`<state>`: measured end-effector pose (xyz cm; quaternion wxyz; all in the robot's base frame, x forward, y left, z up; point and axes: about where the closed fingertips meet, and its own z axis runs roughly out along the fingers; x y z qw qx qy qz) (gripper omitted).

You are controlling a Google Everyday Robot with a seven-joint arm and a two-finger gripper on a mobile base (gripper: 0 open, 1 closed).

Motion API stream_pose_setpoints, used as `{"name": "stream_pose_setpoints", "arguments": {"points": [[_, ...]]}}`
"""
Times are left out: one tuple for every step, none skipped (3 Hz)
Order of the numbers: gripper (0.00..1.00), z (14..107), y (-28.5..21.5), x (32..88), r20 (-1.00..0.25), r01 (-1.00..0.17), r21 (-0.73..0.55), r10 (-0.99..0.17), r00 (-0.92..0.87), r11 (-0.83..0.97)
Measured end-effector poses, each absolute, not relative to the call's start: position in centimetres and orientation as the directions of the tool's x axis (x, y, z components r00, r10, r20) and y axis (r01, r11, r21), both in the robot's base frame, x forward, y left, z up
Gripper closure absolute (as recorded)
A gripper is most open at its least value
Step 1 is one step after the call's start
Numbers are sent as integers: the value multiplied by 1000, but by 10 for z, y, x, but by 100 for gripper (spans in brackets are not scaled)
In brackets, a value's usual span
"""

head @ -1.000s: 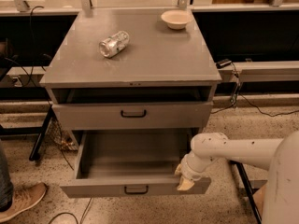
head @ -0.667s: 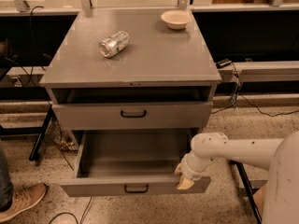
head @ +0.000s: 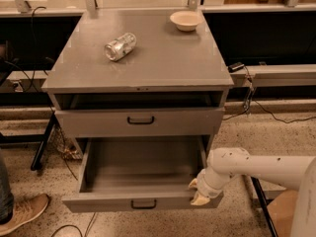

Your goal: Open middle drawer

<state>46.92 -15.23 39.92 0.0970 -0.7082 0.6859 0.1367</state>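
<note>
The middle drawer [head: 113, 201] is the grey metal one pulled well out of the cabinet, its inside bare, with a small black bar handle [head: 143, 204] at the centre of its front. My gripper [head: 198, 191], on a white arm coming in from the right, is at the right end of the drawer's front edge and touches it. The drawer above [head: 98, 123] is shut and has its own black handle. Any drawer below the open one is hidden.
On the grey cabinet top [head: 163, 63] lie a crushed can [head: 120, 46] on its side and a pale bowl [head: 185, 19] at the back right. Cables run along the floor on both sides. A person's shoe [head: 22, 214] is at the lower left.
</note>
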Motion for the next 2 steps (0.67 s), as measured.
{"name": "stream_pose_setpoints", "arguments": {"points": [[81,398,-151,468,-327,-998,53,-945,23,-42],[57,397,-151,467,-328,-997,56,-944,23,-44]]}}
